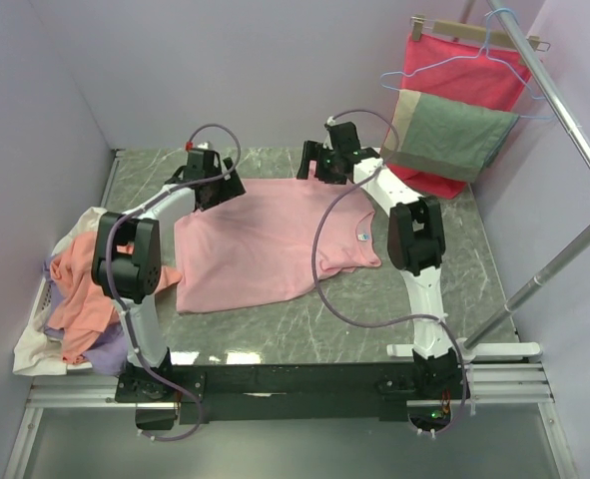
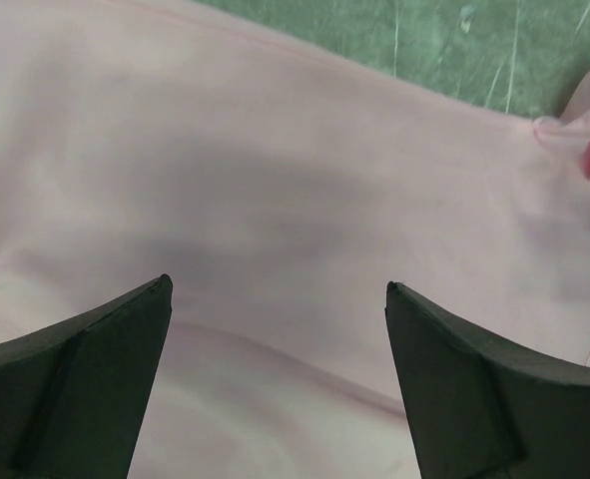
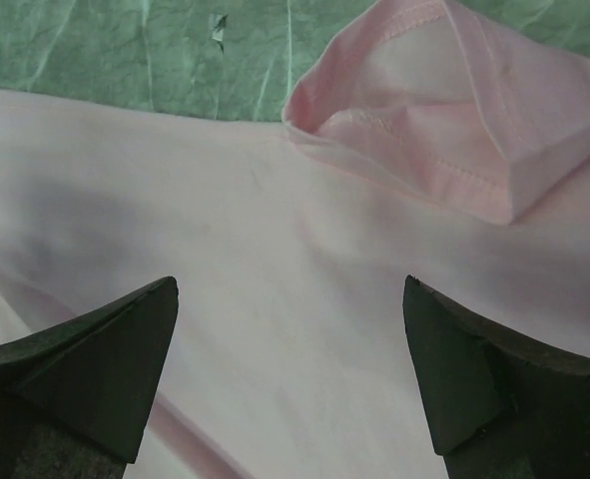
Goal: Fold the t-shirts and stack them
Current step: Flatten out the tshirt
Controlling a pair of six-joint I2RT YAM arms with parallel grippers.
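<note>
A light pink t-shirt [image 1: 265,244] lies spread on the green marble table, collar to the right. My left gripper [image 1: 215,190] hovers over its far left edge, open and empty; the left wrist view shows pink cloth [image 2: 275,180] between the spread fingers [image 2: 95,359]. My right gripper [image 1: 319,168] hovers over its far right edge, open and empty; the right wrist view shows the cloth [image 3: 275,259] and a turned-up sleeve [image 3: 444,100]. A heap of salmon-orange [image 1: 80,289], white and lilac [image 1: 110,351] t-shirts lies at the table's left edge.
A red cloth [image 1: 464,70] and a grey-green and beige cloth [image 1: 449,135] hang on hangers from a metal rail [image 1: 564,110] at the back right. Purple walls close in the table [image 1: 444,289] on the left and back. Purple cables loop over both arms.
</note>
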